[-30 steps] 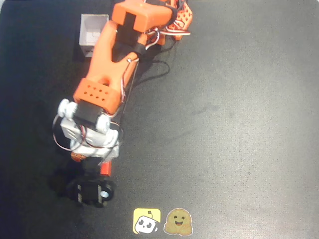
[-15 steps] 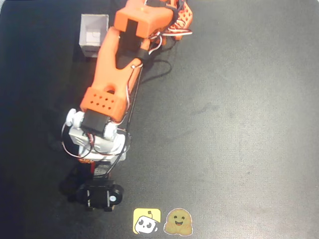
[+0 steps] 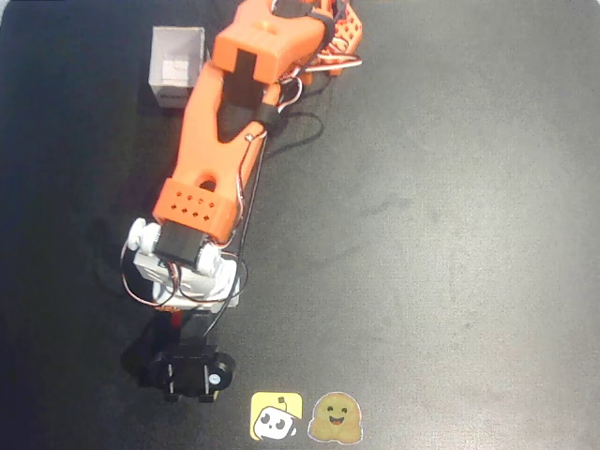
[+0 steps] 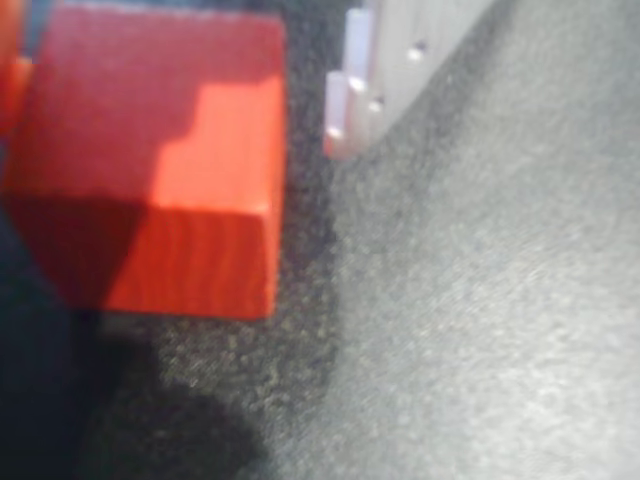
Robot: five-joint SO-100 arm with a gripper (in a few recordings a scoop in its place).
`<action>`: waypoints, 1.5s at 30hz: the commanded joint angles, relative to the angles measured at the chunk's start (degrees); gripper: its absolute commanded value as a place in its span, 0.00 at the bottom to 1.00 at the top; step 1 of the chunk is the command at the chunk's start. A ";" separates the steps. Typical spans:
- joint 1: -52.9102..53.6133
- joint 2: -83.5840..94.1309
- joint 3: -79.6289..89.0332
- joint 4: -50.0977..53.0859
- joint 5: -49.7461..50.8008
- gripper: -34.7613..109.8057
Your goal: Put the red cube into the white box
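Note:
In the wrist view the red cube point(image 4: 160, 160) rests on the dark mat, large and close. My gripper point(image 4: 175, 105) stands open around it. An orange finger point(image 4: 10, 60) is at the cube's left side. The white finger point(image 4: 365, 70) is to its right, with a narrow gap between them. From overhead, the gripper point(image 3: 176, 321) points down at the lower left of the mat, and the wrist hides most of the cube. The white box point(image 3: 176, 67) stands open-topped at the upper left, far from the gripper and just left of the orange arm point(image 3: 220, 122).
A black mat point(image 3: 422, 234) covers the table, with bare room across its right half. Two stickers, yellow point(image 3: 276, 415) and brown point(image 3: 336, 417), lie at the bottom edge just right of the gripper. The arm's base point(image 3: 319, 28) and wires sit at top centre.
The wrist has shifted slightly right and further toward the bottom edge over the last second, lowering over the cube. The box has not moved.

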 commanded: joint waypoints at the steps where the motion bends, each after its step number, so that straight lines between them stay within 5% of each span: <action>1: 0.44 0.44 -2.55 -0.88 0.53 0.27; 12: 1.76 0.35 -3.52 0.62 2.81 0.24; 23: 7.65 5.10 -10.20 20.04 22.15 0.24; 34: 33.40 38.41 24.43 20.65 31.64 0.24; 45: 43.42 66.18 50.71 20.57 40.78 0.24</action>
